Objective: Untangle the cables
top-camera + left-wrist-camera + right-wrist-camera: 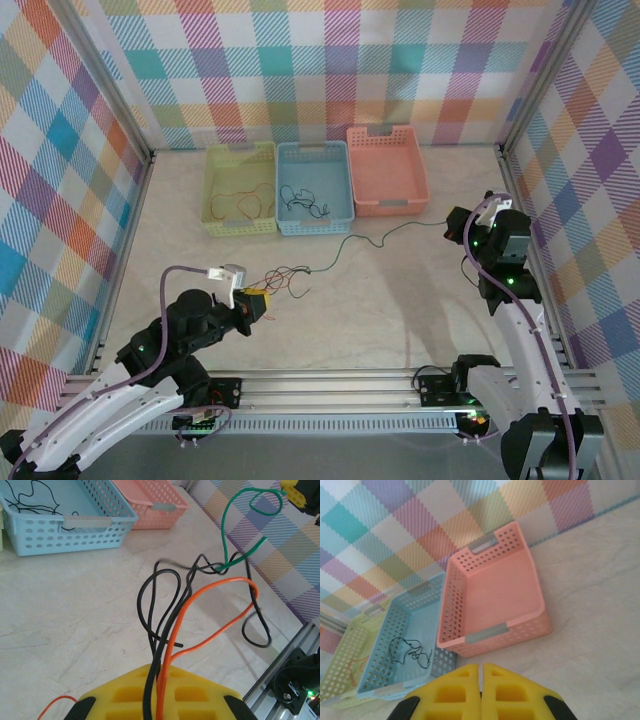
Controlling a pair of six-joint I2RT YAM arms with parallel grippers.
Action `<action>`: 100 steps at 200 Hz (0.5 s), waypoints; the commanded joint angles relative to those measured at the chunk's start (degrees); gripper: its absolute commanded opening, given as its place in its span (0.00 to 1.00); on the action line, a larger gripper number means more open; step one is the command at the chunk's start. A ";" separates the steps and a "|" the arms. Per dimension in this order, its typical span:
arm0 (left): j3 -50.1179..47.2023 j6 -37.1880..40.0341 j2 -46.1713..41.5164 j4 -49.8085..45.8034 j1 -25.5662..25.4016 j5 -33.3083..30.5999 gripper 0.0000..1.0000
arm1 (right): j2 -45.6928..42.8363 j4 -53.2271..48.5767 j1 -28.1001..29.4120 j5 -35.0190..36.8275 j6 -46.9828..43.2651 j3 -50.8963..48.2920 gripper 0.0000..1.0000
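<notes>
My left gripper (159, 672) is shut on a bundle of cables: a black cable (150, 595) and an orange cable (215, 587) run out between its yellow fingers and loop over the table. A green cable (230, 535) hooks through the black loops farther out. From above, the left gripper (258, 298) sits at the table's left middle with the tangle (290, 275) just ahead of it, and the green cable (370, 240) trails toward the right. My right gripper (480, 672) is shut on the green cable, raised at the right side (462, 224).
Three baskets line the back wall: a yellow-green basket (240, 228) with an orange cable (240, 200), a blue basket (315, 226) with a black cable (300, 203), and a pink basket (390, 208). Metal frame rails run along the near edge.
</notes>
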 commanded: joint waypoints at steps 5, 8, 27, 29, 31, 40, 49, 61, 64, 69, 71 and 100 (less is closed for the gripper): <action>-0.28 -1.18 -3.03 -2.71 -0.40 -2.67 0.00 | 0.28 -1.42 -2.20 4.09 1.09 -0.26 0.00; -0.28 -1.20 -3.32 -2.82 -0.41 -2.72 0.00 | 0.30 -1.53 -2.48 4.24 1.19 -0.27 0.00; -0.39 -1.38 -4.44 -2.96 -0.41 -3.04 0.00 | 0.36 -1.07 -3.31 3.83 1.50 -0.66 0.00; -0.38 -1.36 -4.45 -3.03 -0.44 -3.12 0.00 | 0.44 -1.17 -3.30 3.86 1.50 -0.62 0.00; -0.37 -1.42 -4.52 -3.02 -0.41 -3.13 0.00 | 0.42 -1.21 -3.27 3.92 1.51 -0.63 0.00; -0.33 -1.44 -4.68 -3.19 -0.41 -3.41 0.00 | 0.56 -1.61 -3.29 4.24 1.23 -0.61 0.00; -0.12 -1.60 -4.87 -3.75 -0.44 -4.10 0.00 | 0.43 -2.12 -3.32 5.33 0.75 -0.65 0.00; 0.07 -1.89 -6.02 -4.44 -0.45 -5.37 0.00 | 0.09 -2.52 -3.41 7.14 0.05 -1.06 0.00; 0.07 -2.03 -6.42 -4.60 -0.40 -5.77 0.00 | 0.07 -2.87 -3.41 7.64 -0.09 -1.15 0.00; 0.07 -2.14 -7.33 -4.93 -0.39 -6.57 0.00 | -0.02 -3.18 -3.41 8.61 -0.12 -1.27 0.00; 0.07 -2.25 -7.53 -5.08 -0.46 -6.88 0.00 | 0.00 -3.28 -3.47 8.84 -0.13 -1.38 0.00; 0.50 -2.53 -11.72 -6.98 -0.42 -9.50 0.00 | 0.53 -4.37 -3.66 11.11 -0.90 -1.76 0.00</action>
